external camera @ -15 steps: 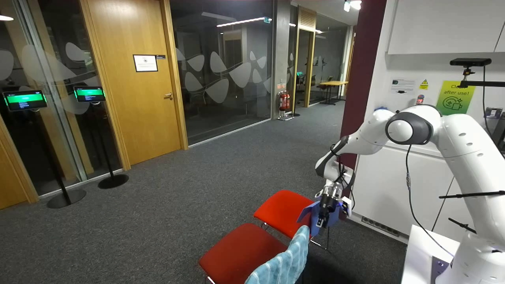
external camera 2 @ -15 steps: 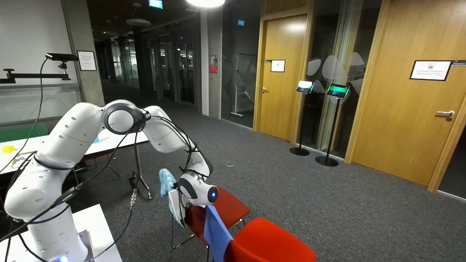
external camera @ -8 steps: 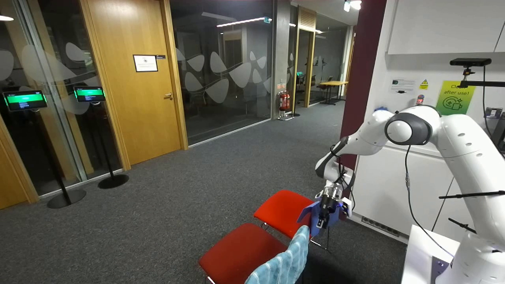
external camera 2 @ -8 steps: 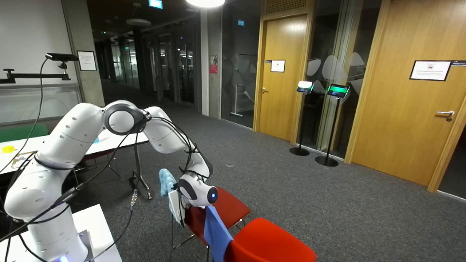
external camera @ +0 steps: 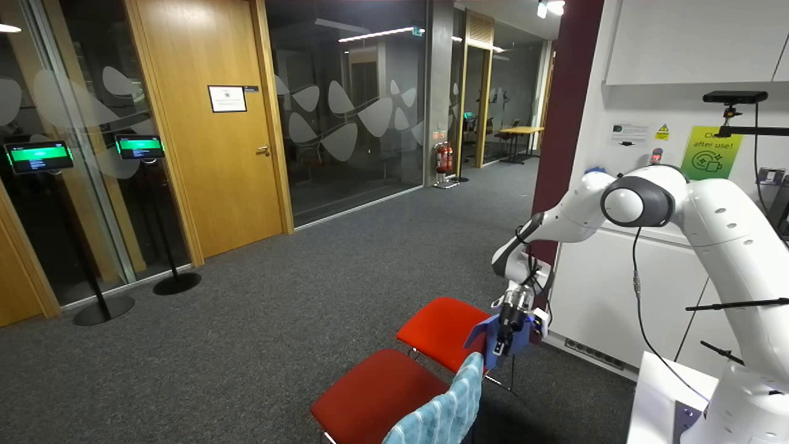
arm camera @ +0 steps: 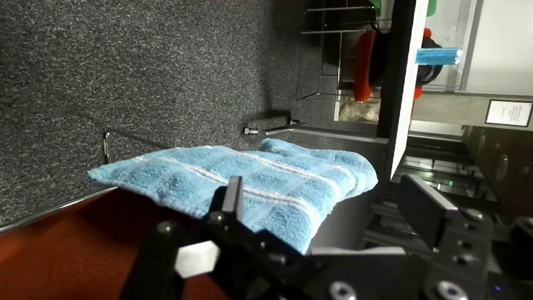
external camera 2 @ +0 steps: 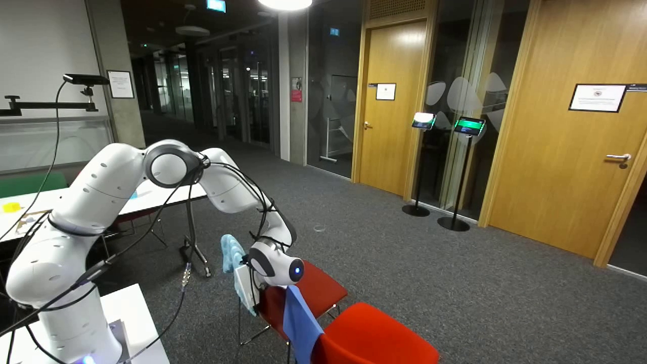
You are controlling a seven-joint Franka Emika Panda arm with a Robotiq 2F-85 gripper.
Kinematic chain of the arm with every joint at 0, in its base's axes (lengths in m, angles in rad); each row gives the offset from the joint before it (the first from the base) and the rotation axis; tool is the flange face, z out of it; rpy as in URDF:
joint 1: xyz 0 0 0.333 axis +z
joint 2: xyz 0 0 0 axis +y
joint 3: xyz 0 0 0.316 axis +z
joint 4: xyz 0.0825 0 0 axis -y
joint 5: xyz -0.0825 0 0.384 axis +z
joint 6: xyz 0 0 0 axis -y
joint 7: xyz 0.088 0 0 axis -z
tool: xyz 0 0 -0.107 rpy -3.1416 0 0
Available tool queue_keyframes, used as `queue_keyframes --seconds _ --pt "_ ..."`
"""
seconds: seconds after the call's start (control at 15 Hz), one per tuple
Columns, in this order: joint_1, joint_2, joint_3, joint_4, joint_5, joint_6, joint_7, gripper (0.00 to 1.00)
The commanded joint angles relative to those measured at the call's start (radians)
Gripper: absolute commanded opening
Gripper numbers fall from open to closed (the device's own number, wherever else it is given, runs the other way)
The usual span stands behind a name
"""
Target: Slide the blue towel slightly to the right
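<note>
The blue towel (external camera 2: 302,323) hangs over the back of the bright red chair; it shows also in an exterior view (external camera: 490,353), partly covered by my gripper. It is out of the wrist view. My gripper (external camera: 502,346) points down towards the other chair, in front of the blue towel as seen there; whether it touches that towel I cannot tell. In the wrist view the gripper (arm camera: 331,196) is open, its fingers wide apart with nothing held. The light teal cloth (arm camera: 270,179) lies just beyond the fingers, its end partly between them.
The teal cloth covers the back of the dark red chair (external camera: 379,394), beside the bright red chair (external camera 2: 379,333). A white table (external camera 2: 169,197) stands behind. The arm's white base table (external camera: 653,382) is at the side. Cables hang along the arm.
My wrist has shifted very slightly to the right in an exterior view. Both cloths and the chairs have not visibly moved.
</note>
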Motion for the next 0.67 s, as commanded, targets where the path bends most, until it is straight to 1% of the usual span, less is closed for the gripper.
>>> queue_keyframes --seconds 0.0,0.27,0.6 --pt "-0.023 0.007 0.020 0.014 0.023 0.028 -0.057 1.00" --pt "-0.029 0.007 0.024 0.018 0.054 0.046 -0.116 1.00" --pt "-0.031 0.015 0.030 0.028 0.145 0.062 -0.192 1.00"
